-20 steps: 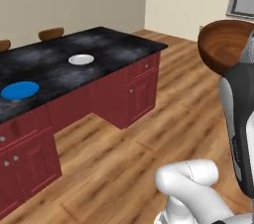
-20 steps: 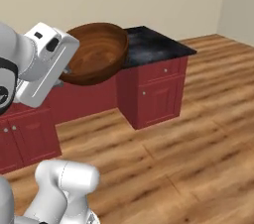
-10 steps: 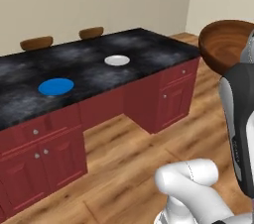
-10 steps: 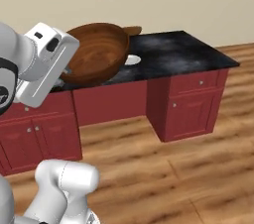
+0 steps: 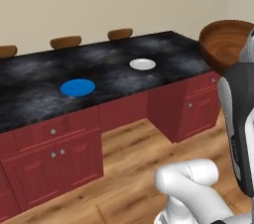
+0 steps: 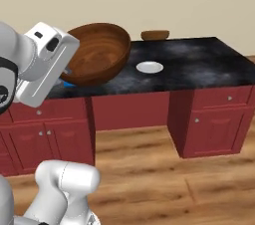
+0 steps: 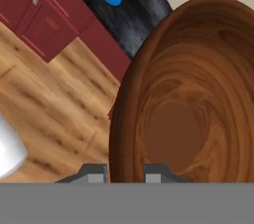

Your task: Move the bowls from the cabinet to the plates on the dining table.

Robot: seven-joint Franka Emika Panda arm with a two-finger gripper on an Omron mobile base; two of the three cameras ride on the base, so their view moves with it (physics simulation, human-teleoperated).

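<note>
Change since earlier frame: whole scene has slid sideways in both base views, so the base has driven or turned; the table now lies square ahead, where before only its end showed in the right base view. Bowl sits at the same spot relative to the arm as before.
Bowl: dark wooden bowl (image 6: 97, 52) carried in the air, tipped well over on its side, mouth turned toward the hand camera. Not on the table, well short of either plate.
Jaws: gripper (image 7: 125, 172) closed on the bowl's rim, one fingertip (image 7: 94, 172) outside the wall, the other inside. Pinch is on one edge alone.
Blue plate: (image 5: 78, 87) flat on the table, toward the near edge, bare.
White plate: (image 5: 142, 64) flat on the table, farther back and nearer the stools, bare, well apart from the blue one.
Table: black marbled top (image 5: 34, 84) over red drawers; stool tops (image 5: 120, 33) along the far side.
Second bowl: position not established from these views.
Risk 1: rim pinch on a deep, glossy bowl; judged liable to pivot or slip in the jaws if the base stops or turns sharply.
Risk 2: bowl is tilted; unless levelled before release it may land on its edge, roll off the plate or knock the plate along the smooth top.
Risk 3: bowl hides much of the hand view, so centring over a plate is judged hard; an off-centre set-down is the likely fault.
Risk 4: low approach could strike the table edge with the bowl's underside.
</note>
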